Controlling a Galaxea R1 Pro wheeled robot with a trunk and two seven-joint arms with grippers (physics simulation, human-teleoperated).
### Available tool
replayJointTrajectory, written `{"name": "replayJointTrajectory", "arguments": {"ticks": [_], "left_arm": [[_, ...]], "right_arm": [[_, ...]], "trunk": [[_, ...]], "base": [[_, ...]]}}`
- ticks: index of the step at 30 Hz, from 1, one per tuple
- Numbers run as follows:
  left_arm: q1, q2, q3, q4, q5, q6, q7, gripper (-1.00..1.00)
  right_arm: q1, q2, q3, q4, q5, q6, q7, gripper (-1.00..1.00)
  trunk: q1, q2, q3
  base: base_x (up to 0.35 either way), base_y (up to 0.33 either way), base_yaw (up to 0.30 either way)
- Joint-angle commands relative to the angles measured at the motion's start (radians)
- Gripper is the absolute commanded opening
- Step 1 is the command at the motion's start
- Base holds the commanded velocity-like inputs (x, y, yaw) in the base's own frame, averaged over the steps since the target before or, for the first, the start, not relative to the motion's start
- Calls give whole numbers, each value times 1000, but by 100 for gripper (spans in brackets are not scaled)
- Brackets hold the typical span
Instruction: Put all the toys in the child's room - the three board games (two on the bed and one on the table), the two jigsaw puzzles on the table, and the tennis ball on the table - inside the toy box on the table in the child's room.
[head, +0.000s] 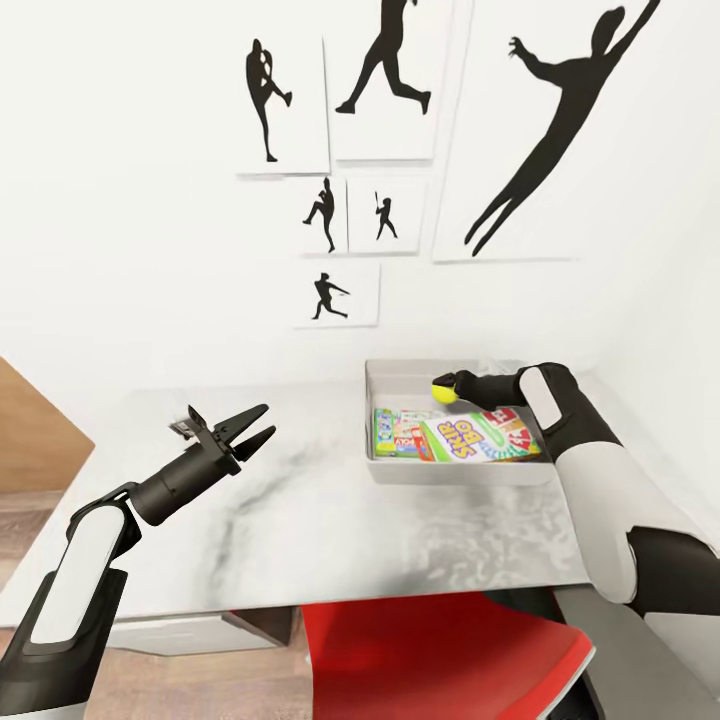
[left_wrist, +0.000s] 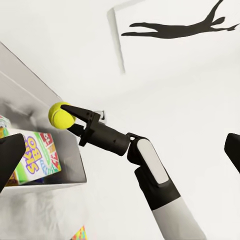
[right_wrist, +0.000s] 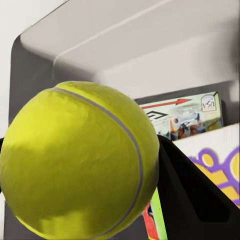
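Tennis ball (head: 443, 389) sits pinched in the right end effector (head: 449, 388), held above the toy box (head: 455, 470) so a release should drop it onto the board games (head: 470, 436) inside. Left end effector (head: 258, 424) hangs spread beside the toy box, holding nothing.

One tennis ball (head: 443, 390), one toy box (head: 385, 470), one table (head: 300, 520), six silhouette pictures (head: 282, 105), two arms (head: 170, 480).

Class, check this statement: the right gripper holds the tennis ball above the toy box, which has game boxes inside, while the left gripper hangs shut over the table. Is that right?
Not quite. The left gripper is open, its fingers spread, as the head view shows. The rest holds: the right gripper holds the tennis ball above the toy box, with game boxes inside.
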Motion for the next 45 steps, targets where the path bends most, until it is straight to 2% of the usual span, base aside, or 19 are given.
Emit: {"name": "replayJointTrajectory", "arguments": {"ticks": [1, 14, 34, 45], "left_arm": [[-1, 0, 1, 0, 0, 6, -3, 100], [-1, 0, 1, 0, 1, 7, -9, 100], [-1, 0, 0, 0, 1, 7, -10, 100], [-1, 0, 0, 0, 1, 7, -10, 100]], "right_arm": [[-1, 1, -4, 1, 7, 4, 4, -100], [-23, 1, -4, 21, 7, -1, -23, -100], [-111, -2, -4, 108, 8, -48, -25, -100], [-124, -3, -1, 117, 9, -58, -25, -100]], "trunk": [[0, -2, -3], [0, -2, -25], [0, -2, -57], [0, -2, -75]], "base": [[0, 0, 0], [0, 0, 0], [0, 0, 0], [0, 0, 0]]}}
